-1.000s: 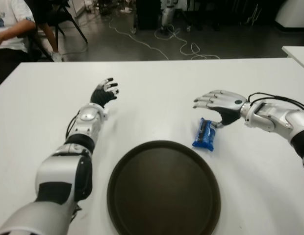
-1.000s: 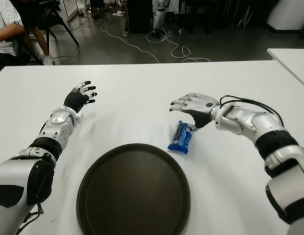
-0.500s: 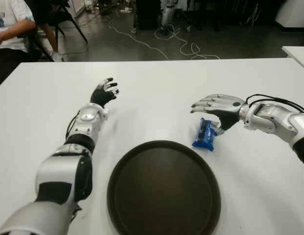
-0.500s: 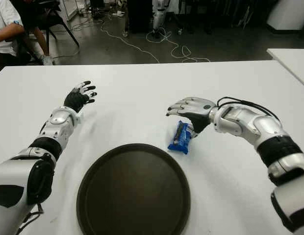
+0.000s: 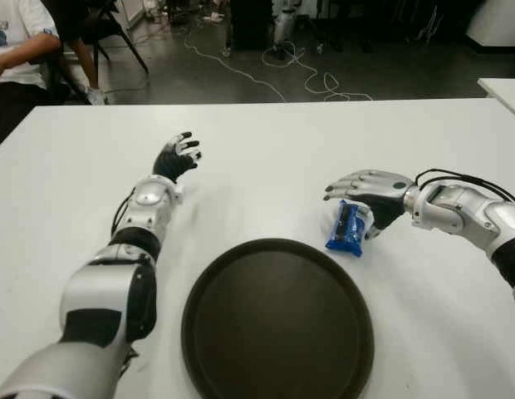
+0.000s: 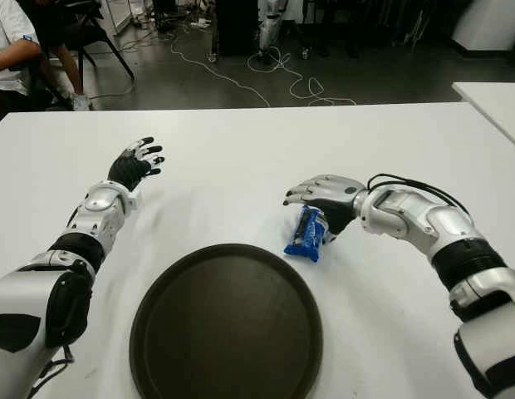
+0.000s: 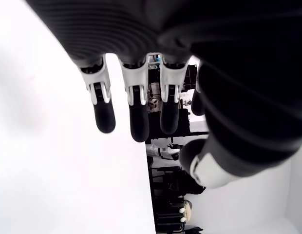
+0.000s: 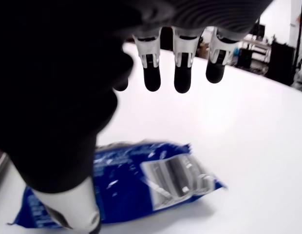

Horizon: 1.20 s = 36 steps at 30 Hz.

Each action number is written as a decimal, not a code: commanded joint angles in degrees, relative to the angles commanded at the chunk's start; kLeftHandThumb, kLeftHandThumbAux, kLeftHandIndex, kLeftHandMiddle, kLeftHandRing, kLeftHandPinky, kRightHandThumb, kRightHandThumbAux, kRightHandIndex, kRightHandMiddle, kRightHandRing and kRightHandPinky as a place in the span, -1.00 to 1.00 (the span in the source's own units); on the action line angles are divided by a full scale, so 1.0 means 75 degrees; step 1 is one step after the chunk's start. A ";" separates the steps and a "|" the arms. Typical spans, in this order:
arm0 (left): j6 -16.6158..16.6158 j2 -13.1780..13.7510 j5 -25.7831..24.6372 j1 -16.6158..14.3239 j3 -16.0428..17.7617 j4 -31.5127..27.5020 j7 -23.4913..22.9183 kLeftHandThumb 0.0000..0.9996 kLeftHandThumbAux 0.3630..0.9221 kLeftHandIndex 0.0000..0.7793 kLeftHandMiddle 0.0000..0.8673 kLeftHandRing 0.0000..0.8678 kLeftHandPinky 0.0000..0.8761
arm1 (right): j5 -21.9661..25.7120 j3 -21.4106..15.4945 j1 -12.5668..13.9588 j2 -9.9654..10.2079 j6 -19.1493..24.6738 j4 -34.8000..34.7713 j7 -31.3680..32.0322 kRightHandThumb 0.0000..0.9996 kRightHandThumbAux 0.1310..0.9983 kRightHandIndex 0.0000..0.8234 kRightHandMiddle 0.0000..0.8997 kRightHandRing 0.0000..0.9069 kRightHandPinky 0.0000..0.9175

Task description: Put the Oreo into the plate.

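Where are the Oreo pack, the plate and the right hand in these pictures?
Oreo pack (image 5: 347, 229): left eye view, middle of the blue wrapper.
Plate (image 5: 278, 322): left eye view, bare dark centre.
Right hand (image 6: 324, 195): right eye view, back of the hand.

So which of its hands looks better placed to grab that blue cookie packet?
The right hand: it hovers open directly over the Oreo packet, beside the plate. The left hand is far across the table.
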 joint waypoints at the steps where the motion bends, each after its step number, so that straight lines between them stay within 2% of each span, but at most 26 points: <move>1: 0.0004 0.0001 0.0000 0.0000 0.0000 0.0001 -0.0001 -1.00 0.42 -0.72 -0.58 -0.57 -0.55 | 0.0028 -0.0033 0.0071 -0.0028 0.0018 -0.0137 0.0049 -0.78 0.71 -0.73 -0.74 -0.80 -0.77; 5: 0.0011 0.0001 -0.0004 -0.0001 0.0005 0.0005 -0.0007 -1.00 0.42 -0.71 -0.57 -0.56 -0.53 | 0.0217 -0.0226 0.0391 -0.0163 0.0195 -0.0844 0.0383 -0.72 0.72 -0.76 -0.77 -0.81 -0.74; 8: 0.0012 0.0002 -0.0009 -0.0001 0.0012 0.0009 -0.0010 -1.00 0.42 -0.71 -0.56 -0.55 -0.51 | 0.0306 -0.0339 0.0496 -0.0179 0.0287 -0.1051 0.0590 -0.71 0.73 -0.78 -0.78 -0.82 -0.74; 16: -0.0016 0.0003 0.0015 0.0011 -0.0004 0.0009 0.0019 -1.00 0.44 -0.72 -0.60 -0.59 -0.57 | 0.0747 -0.0546 0.0687 -0.0180 0.0353 -0.1445 0.1233 -0.89 0.72 -0.79 -0.79 -0.82 -0.82; 28: -0.0027 0.0014 0.0024 0.0022 -0.0017 0.0006 -0.0007 -1.00 0.46 -0.75 -0.59 -0.59 -0.57 | 0.1460 -0.0737 0.0677 -0.0017 0.0507 -0.1350 0.2085 -0.99 0.71 -0.83 -0.82 -0.84 -0.86; 32: -0.0025 0.0013 0.0012 0.0022 -0.0008 0.0005 -0.0024 -1.00 0.43 -0.74 -0.59 -0.59 -0.56 | 0.1693 -0.0822 0.0713 -0.0058 0.0380 -0.1280 0.2183 -1.00 0.72 -0.83 -0.82 -0.85 -0.87; 36: -0.0023 0.0020 0.0011 0.0020 -0.0006 0.0005 -0.0036 -1.00 0.41 -0.73 -0.59 -0.59 -0.57 | 0.1806 -0.0910 0.0779 -0.0001 0.0547 -0.1352 0.2304 -0.95 0.72 -0.84 -0.81 -0.86 -0.88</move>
